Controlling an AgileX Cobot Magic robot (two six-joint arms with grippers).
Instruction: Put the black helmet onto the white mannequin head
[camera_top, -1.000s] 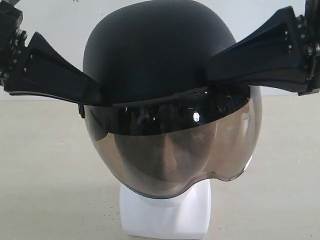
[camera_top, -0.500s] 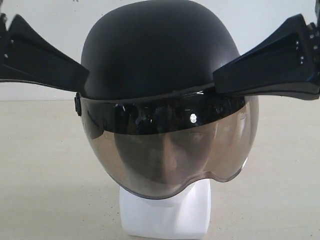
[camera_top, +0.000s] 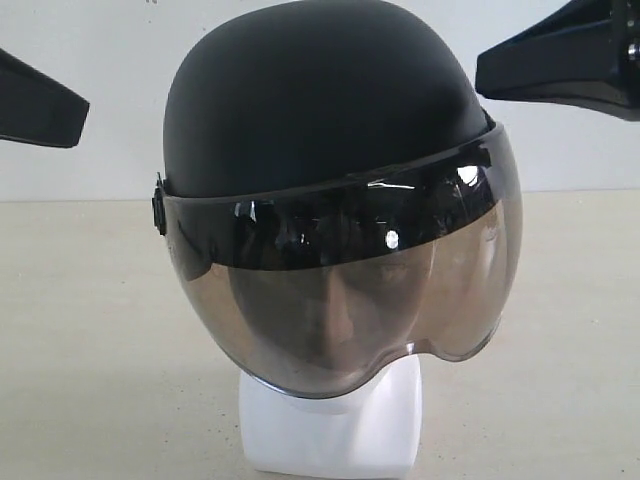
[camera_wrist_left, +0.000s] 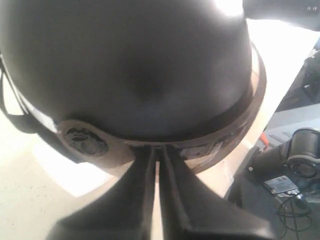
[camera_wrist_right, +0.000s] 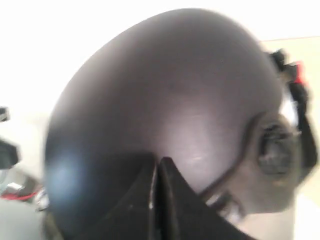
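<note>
The black helmet (camera_top: 320, 110) sits on the white mannequin head (camera_top: 330, 435), and its smoky visor (camera_top: 350, 300) covers the face, which shows dimly through the tint. Only the blocky neck base is uncovered. My left gripper (camera_top: 82, 108) hangs off the helmet's left side, clear of the shell, its fingers together and holding nothing. My right gripper (camera_top: 482, 75) floats at the upper right, just off the shell and also shut and empty. The left wrist view has the helmet (camera_wrist_left: 135, 65) beyond the closed tips (camera_wrist_left: 156, 150). In the right wrist view the shell (camera_wrist_right: 165, 85) fills the picture behind the closed tips (camera_wrist_right: 157, 162).
The head stands on a beige tabletop (camera_top: 80, 330) in front of a white wall (camera_top: 90, 40). The left wrist view shows the table's edge with dark equipment and cables (camera_wrist_left: 295, 170) beyond it.
Both grippers have pulled outward from the helmet's sides, the left toward the left edge and the right up and to the right. The helmet stays on the head.
</note>
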